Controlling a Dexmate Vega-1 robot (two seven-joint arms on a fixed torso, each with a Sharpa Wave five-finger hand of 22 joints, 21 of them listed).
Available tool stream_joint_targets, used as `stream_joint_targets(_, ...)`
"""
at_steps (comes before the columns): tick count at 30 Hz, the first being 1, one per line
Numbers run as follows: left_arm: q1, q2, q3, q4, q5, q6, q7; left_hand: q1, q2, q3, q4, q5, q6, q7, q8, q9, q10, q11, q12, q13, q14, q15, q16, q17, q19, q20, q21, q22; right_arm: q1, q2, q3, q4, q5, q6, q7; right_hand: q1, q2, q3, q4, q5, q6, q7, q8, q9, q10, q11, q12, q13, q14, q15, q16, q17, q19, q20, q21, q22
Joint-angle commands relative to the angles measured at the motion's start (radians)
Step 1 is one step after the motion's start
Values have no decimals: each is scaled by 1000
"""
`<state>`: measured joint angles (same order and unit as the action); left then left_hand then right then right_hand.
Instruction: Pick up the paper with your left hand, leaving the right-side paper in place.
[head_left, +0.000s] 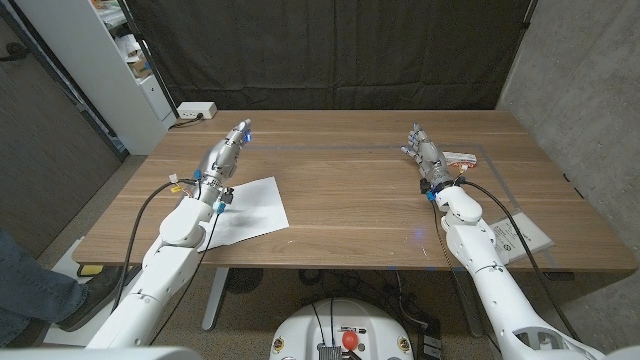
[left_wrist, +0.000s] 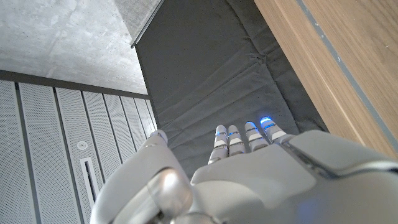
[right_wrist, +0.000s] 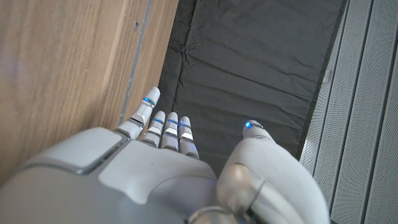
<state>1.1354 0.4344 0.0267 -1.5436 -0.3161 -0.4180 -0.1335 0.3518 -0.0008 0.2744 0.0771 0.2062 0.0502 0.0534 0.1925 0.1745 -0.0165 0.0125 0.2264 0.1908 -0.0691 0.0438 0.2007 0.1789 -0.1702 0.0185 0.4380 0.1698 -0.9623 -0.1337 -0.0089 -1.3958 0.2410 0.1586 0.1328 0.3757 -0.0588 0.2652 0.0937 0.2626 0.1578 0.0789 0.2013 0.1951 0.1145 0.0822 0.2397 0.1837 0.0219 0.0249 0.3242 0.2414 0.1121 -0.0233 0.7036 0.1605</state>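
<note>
The white sheet of paper lies flat at the table's near left edge, its long axis tilted slightly off that edge. The left hand hangs beyond it, fingers extended and apart, holding nothing, so the paper sits back toward the robot, under the forearm. The right hand, fingers straight and empty, is well apart from it, near the right-side paper.
</note>
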Motion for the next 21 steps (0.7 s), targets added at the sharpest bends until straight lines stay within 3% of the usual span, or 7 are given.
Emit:
stream_joint_targets(1, 24, 15, -20, -12, -10, -25, -30, 3, 6, 2, -6, -3, 10, 2, 6, 4, 9, 3, 6, 3, 4, 1, 3, 2, -46, 5, -7, 3, -19, -11, -2, -35, -3, -3, -18, -1, 9, 0, -4, 6, 12, 0, 3, 2, 11, -1, -1, 3, 5, 4, -4, 1, 9, -3, -3, 3)
stream_joint_targets(21, 78, 52, -67, -54, 53, -37, -13, 6, 7, 1, -14, -6, 19, 2, 5, 4, 20, 0, 6, 3, 19, 1, 4, 3, -19, 5, -11, 4, 7, 0, -20, -5, -5, 17, -29, -2, 12, -1, -5, 7, 14, -2, 2, 0, 15, -3, -6, 3, 7, 3, -8, -2, 13, -2, -15, 3)
